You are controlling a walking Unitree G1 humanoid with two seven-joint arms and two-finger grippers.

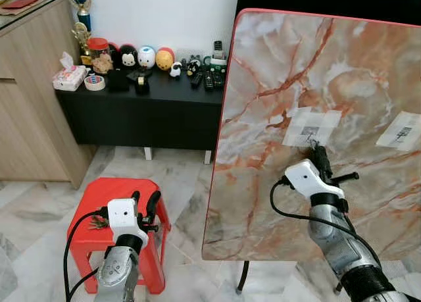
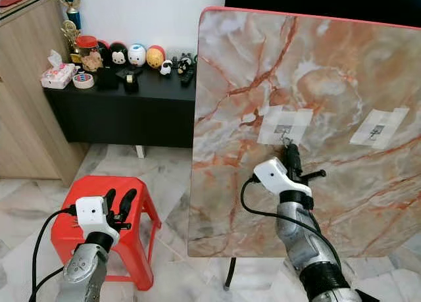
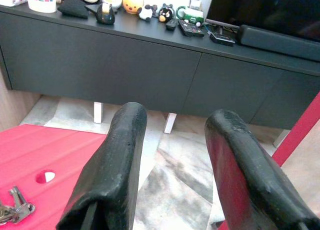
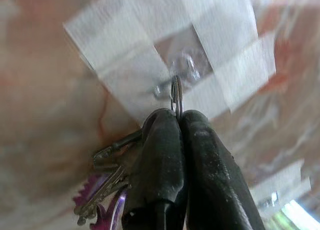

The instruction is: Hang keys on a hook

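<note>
Jaws pinch key ring (image 4: 177, 95) against blurred, perhaps unhooked, hook (image 4: 186, 65).

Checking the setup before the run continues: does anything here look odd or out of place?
Yes. The marble tabletop stands tipped on edge like a wall, with hooks taped onto it. A second bunch of keys lies on the red stool.

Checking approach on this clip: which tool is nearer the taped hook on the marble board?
Right. The right tool holds a key ring right at the hook; the left tool hovers open over the red stool.
</note>
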